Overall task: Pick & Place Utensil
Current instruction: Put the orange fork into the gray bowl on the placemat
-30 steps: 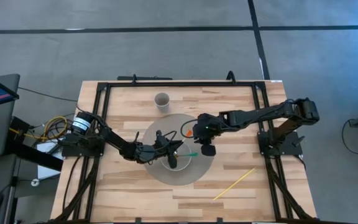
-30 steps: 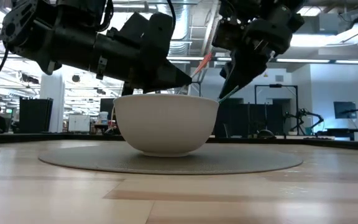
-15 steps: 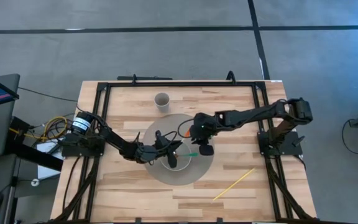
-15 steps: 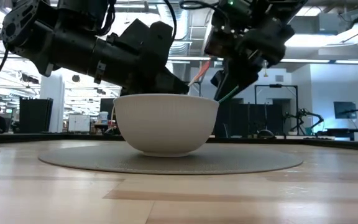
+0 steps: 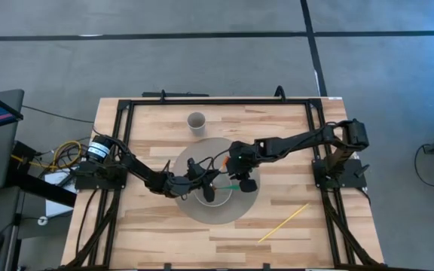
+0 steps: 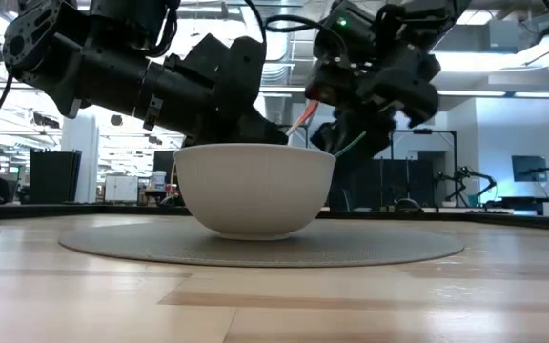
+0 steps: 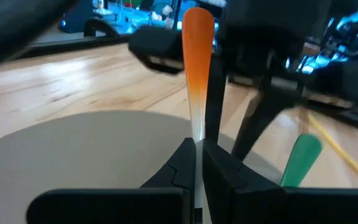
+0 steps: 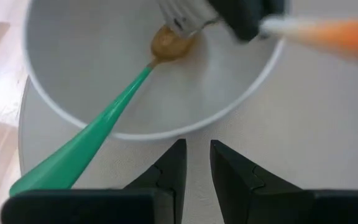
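Right wrist view: green spoon (image 8: pixel 98 134) lies beside right tool (image 8: pixel 196 167).

Table top (image 5: pixel 277 218): pale wood planks, showing visible grain and a soft satin sheen in the low view.
Round mat (image 6: pixel 389 246): grey, matt, looking smooth and thin.
Bowl (image 6: pixel 254 189): white, smooth, looking like glazed ceramic or hard plastic, giving off only a dull shine.
Orange-handled utensil (image 7: pixel 197 43): translucent glossy plastic, fading to clear toward the left gripper (image 7: pixel 196 155).
Green spoon (image 8: pixel 98 134): smooth, slightly shiny plastic handle, ending in a tan bowl.
Left gripper and right gripper (image 8: pixel 196 163): black matt plastic fingers.
Table frame (image 5: pixel 217 100): black metal bars.
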You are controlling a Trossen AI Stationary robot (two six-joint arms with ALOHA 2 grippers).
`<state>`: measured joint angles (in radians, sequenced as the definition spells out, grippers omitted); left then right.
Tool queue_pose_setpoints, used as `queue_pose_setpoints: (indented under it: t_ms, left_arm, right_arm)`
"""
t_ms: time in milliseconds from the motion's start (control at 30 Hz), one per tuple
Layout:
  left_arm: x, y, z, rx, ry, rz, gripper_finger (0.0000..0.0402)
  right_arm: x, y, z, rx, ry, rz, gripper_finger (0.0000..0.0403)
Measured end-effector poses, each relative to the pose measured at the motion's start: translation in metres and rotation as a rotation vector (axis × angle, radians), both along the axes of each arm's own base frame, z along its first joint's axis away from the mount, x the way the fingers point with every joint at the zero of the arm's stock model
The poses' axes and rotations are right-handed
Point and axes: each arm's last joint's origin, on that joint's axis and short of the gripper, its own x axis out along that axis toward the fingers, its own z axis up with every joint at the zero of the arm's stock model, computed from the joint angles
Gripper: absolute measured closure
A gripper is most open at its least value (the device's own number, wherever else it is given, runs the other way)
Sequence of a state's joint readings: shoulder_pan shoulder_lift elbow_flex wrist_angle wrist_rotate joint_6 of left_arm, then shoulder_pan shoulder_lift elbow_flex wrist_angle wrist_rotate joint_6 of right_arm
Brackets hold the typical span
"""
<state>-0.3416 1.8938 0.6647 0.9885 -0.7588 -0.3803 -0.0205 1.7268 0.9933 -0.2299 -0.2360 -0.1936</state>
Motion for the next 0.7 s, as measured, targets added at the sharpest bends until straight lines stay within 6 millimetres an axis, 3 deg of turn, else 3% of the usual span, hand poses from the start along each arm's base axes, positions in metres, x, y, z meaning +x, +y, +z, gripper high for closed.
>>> queue_pose_setpoints:
  t_ms: [700]
  left_arm:
    - [0.0006,-0.0026,-0.0028,-0.016,0.034,-0.115,0.0362]
  right_arm:
    - [0.0019,-0.0006,0.0061,-0.002,-0.043,-0.001,0.0337]
